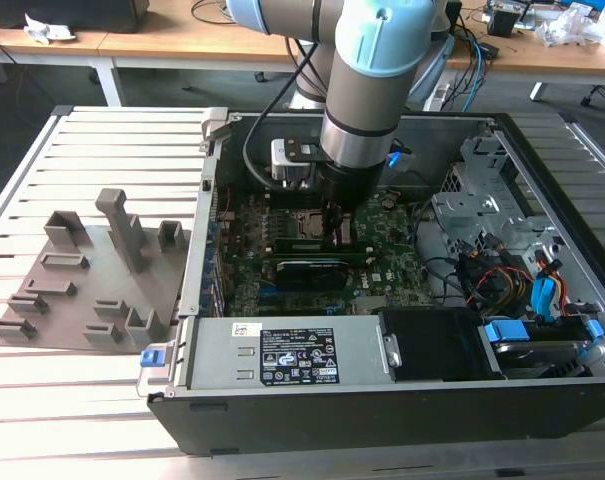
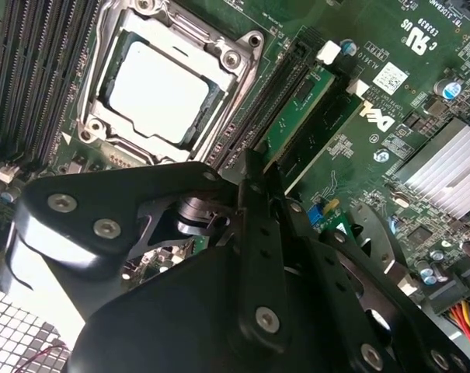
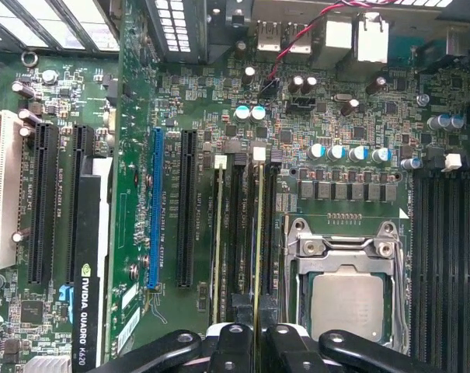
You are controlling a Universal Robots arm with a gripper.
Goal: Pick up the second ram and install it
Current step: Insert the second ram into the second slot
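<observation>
Claw (image 3: 257,336) down in the case, pinching the RAM stick (image 3: 259,233)

Stick's edge-on between the fingertips, sitting in a slot just beside the CPU socket (image 3: 345,276). Another stick (image 3: 221,233) is seated on the claw's far side; some of the board print's big enough to make out.

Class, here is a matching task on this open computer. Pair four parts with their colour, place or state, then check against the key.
Parts:
1. processor socket
2. second ram
3. power supply
4. parts holder

Descriptions:
a. grey, outside the computer case
b. silver box bearing a label
c. on edge between the fingers of the gripper
d. square, with a metal frame

Pairs: 1-d, 2-c, 3-b, 4-a
</observation>
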